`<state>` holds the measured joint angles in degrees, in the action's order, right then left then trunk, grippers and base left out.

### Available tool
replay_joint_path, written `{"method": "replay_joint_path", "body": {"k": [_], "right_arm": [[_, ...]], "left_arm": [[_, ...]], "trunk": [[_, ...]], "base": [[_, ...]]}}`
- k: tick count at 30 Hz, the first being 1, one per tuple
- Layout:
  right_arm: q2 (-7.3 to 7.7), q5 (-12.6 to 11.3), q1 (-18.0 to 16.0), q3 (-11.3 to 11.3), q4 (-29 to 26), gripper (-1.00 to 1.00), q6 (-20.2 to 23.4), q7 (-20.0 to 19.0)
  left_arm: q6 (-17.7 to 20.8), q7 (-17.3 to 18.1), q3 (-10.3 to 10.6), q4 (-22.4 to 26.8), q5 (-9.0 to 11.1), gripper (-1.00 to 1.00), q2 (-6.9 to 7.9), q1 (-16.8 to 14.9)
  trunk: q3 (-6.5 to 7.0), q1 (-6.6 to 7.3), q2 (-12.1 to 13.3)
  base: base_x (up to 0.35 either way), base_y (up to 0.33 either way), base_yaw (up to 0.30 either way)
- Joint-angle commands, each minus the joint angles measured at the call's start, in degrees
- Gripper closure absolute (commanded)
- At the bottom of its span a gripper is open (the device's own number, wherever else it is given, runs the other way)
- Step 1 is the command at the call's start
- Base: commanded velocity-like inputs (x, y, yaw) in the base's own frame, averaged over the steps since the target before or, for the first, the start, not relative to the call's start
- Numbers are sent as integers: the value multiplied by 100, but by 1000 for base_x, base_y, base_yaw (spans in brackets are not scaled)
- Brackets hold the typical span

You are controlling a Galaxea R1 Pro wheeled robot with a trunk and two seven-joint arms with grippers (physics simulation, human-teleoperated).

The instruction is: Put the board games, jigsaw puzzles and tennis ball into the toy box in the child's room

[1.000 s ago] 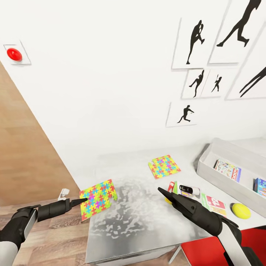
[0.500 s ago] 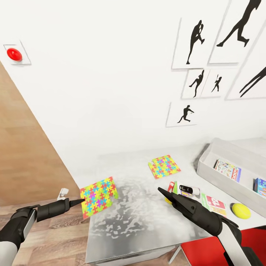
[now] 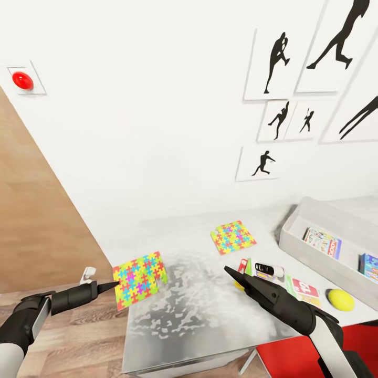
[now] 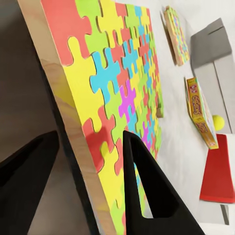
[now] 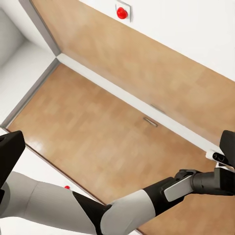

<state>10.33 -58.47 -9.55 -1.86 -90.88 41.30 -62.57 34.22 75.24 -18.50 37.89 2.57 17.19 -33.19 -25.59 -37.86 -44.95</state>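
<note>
Grey toy box (image 3: pixel 315 252) holds two board games, while the left gripper (image 4: pixel 93 161), spread, straddles a jigsaw puzzle (image 3: pixel 139 279) at the tabletop's corner; right gripper's (image 3: pixel 231 273) state unclear.

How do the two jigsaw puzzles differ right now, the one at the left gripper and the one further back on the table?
The near jigsaw puzzle overhangs the table edge at its left corner, its edge between the left gripper fingers; the far jigsaw puzzle lies flat, fully on the table, untouched. The near one looks tilted, one side lifted; the far one does not. The far one sits nearer the toy box. Both are square boards with the same multicolored pattern.
</note>
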Motion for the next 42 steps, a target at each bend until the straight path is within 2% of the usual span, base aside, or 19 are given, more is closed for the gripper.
{"method": "replay_joint_path", "body": {"k": [1,13,18,26,32,38,42], "right_arm": [[5,-41,-3,-8,0,-100,36,8],[5,-41,-3,-8,8,-100,36,8],[5,-41,-3,-8,9,-100,29,6],[-3,-41,-3,-8,25,-100,28,29],[-4,-41,-3,-8,35,-100,28,35],[-11,-41,-3,-8,43,-100,20,10],[-13,-41,-3,-8,44,-100,19,10]], "left_arm": [[52,15,-4,-1,7,100,-2,-3],[182,117,-5,-1,-2,100,23,-3],[527,359,-5,32,-3,100,54,-3],[668,520,-14,58,-2,100,68,-3],[705,791,-141,61,-6,100,137,-3],[790,851,-162,61,-4,100,231,-3],[1008,860,-167,65,-8,100,258,-5]], "trunk": [[13,22,37],[228,285,518],[228,285,518],[228,285,518],[336,417,759],[443,549,999],[522,637,1160]], "base": [[0,0,0],[0,0,0],[0,0,0],[0,0,0],[0,0,0],[0,0,0],[0,0,0]]}}
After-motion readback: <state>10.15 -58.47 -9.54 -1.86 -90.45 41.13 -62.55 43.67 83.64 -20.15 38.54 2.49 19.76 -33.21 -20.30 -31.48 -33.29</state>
